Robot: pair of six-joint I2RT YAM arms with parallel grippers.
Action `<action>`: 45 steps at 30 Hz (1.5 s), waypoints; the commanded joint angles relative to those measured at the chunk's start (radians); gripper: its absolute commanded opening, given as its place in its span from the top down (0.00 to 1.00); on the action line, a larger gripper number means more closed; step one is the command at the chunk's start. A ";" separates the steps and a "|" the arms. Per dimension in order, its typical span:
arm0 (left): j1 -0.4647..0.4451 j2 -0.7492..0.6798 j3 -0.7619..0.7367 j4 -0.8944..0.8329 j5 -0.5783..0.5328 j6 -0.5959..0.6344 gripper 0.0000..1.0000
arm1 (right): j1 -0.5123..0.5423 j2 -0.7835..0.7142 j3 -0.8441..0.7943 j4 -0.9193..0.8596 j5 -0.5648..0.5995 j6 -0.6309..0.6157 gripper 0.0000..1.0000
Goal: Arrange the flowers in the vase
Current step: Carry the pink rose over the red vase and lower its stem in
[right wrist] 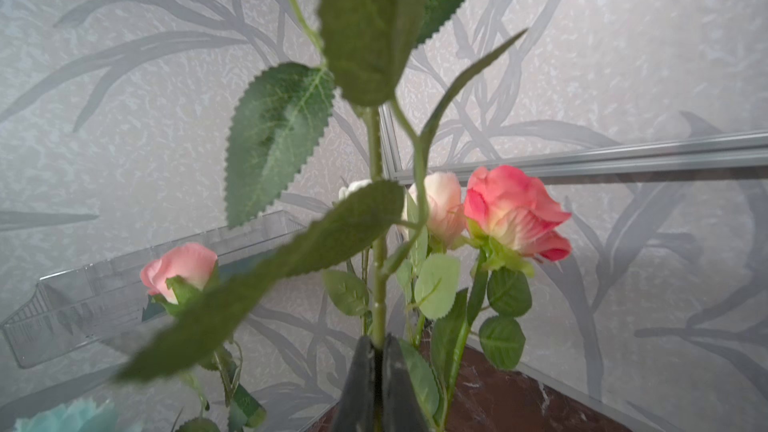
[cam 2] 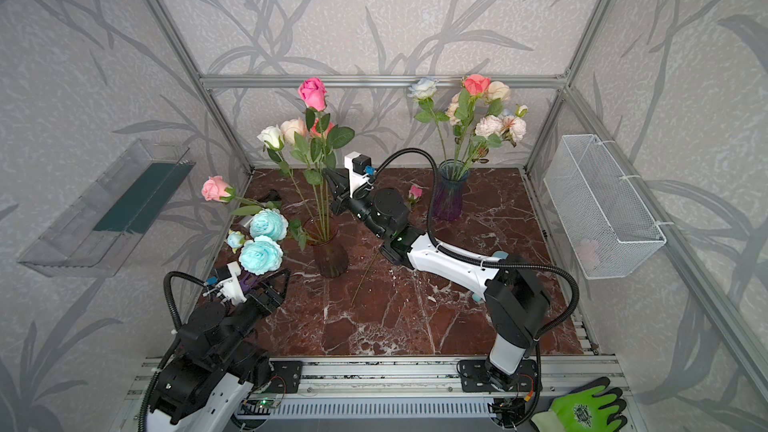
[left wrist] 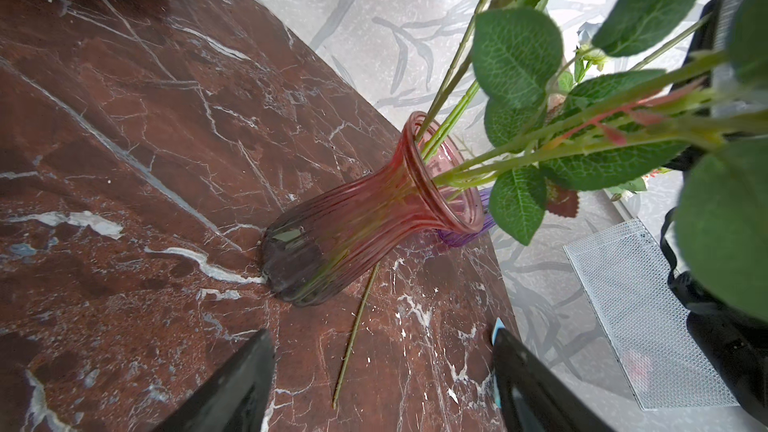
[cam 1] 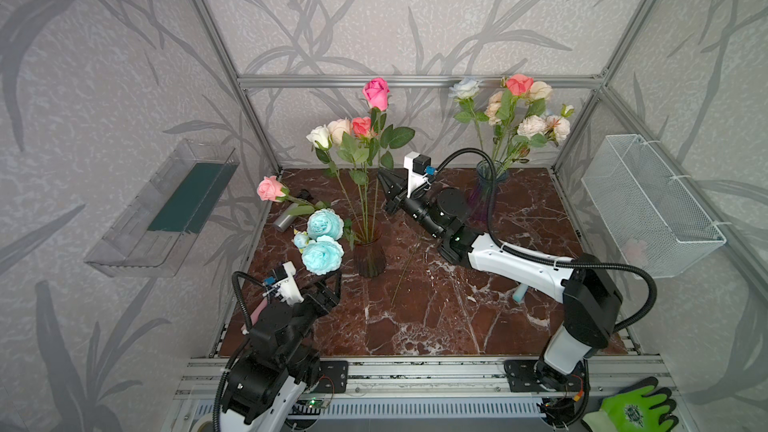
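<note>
R gripper (right wrist: 378, 344): clamped on stem of tall pink rose (cam 1: 376, 93), prob. to steer stem end into red glass vase (cam 1: 369, 257); seated or not, cannot tell. L gripper (left wrist: 382, 330): spread wide, empty, near vase base, prob. ready to steady it. White, cream, coral roses (cam 1: 338, 130) in same vase. Bare stem (left wrist: 356, 328) on marble table (left wrist: 124, 139) at vase foot. Mouth crowded w/ leaves; teal peonies (cam 1: 323, 224) close on L; free room toward front edge

Two glass vases (cam 2: 330, 255) (cam 2: 449, 197), two large teal peonies (cam 2: 268, 224) (cam 2: 261, 254), one wire basket (cam 2: 602, 209), one clear tray (cam 2: 104, 209), one green glove (cam 2: 582, 409)
</note>
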 commanded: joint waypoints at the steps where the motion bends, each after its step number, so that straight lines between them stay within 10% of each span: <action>1: 0.001 0.004 -0.029 0.023 -0.003 -0.027 0.17 | 0.012 -0.011 -0.033 0.003 0.036 0.009 0.94; 45: 0.001 0.170 -0.098 0.210 0.059 -0.057 0.17 | -0.022 -0.055 0.079 -0.682 -0.099 0.039 0.33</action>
